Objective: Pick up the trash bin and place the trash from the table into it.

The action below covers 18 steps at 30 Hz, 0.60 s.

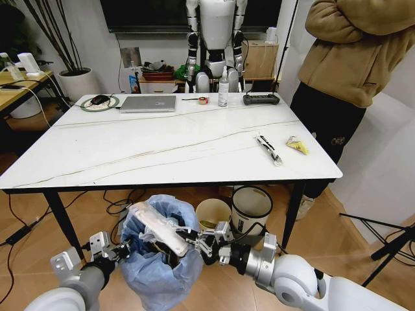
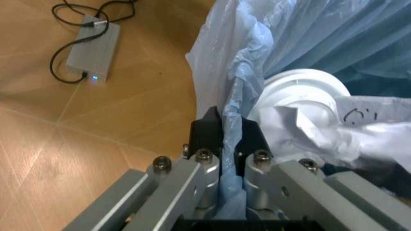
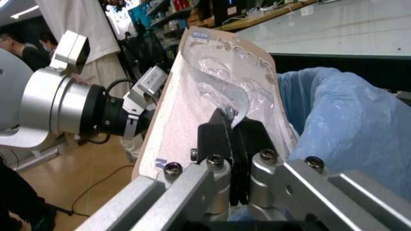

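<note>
**Q:** Trash bin first; where is it, and what holds it?

**A:** Trash bin (image 1: 159, 259), lined with a crinkled light-blue bag, hangs low in front of the robot, just off the near edge of the table (image 1: 162, 152) and above the wooden floor; the left gripper (image 2: 230, 139) has its black fingers pinched shut on the bag's rim, a fold of blue plastic squeezed between them; this grip seems meant to keep the bin's mouth up and open.

**Q:** And the other arm?

**A:** The right gripper (image 3: 234, 137) reaches in from the robot's right; its fingers are closed narrowly on a clear plastic package (image 3: 212, 101) with a pale card backing; in the head view the package (image 1: 159, 230) lies slanted across the bin's opening, partly inside; judged from that, it is being lowered into the bin.

**Q:** What is already in the bin?

**A:** The left wrist view shows a white paper cup (image 2: 301, 96) and crumpled white tissue (image 2: 340, 130) resting inside the bag, close to the pinched rim.

**Q:** Is the table finished?

**A:** Not yet, by the look of it; a yellow wrapper (image 1: 297, 146) and a thin black-and-white wrapper (image 1: 268, 149) lie near each other toward the table's right side; a laptop (image 1: 148, 103), a spray bottle (image 1: 224, 87) and a handheld controller (image 1: 261, 99) sit along the far edge, apparently not litter.

**Q:** Anything near the bin underfoot?

**A:** A bare cream bucket (image 1: 213, 214) and a grey-and-white round bin (image 1: 251, 208) stand under the table, just beyond the held bin.
</note>
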Motion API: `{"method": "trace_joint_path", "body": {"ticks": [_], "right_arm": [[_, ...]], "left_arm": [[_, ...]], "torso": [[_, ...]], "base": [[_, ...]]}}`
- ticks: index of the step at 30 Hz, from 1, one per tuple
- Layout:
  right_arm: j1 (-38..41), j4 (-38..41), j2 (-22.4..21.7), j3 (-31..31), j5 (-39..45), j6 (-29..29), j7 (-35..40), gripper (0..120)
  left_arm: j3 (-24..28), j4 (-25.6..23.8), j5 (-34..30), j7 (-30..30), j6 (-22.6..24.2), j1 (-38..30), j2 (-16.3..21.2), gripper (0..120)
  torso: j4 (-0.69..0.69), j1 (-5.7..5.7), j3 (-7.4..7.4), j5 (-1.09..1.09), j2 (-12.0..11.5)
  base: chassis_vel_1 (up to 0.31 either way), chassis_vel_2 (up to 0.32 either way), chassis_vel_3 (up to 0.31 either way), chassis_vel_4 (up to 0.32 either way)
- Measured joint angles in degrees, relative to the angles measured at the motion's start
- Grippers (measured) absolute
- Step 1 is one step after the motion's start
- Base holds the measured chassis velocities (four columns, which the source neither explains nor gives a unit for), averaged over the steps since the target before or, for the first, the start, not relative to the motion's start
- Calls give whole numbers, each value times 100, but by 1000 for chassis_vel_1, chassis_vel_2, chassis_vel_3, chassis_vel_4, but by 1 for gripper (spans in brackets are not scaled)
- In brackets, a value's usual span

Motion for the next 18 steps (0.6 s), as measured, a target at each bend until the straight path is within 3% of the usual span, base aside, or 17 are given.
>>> {"method": "trace_joint_path", "body": {"ticks": [18], "right_arm": [[400, -427, 205, -105, 90, 54, 70, 0]], "left_arm": [[35, 88, -107, -34, 23, -139, 45, 0]], "torso": [[0, 1, 0, 0, 0]], "base": [[0, 0, 0, 0]]}}
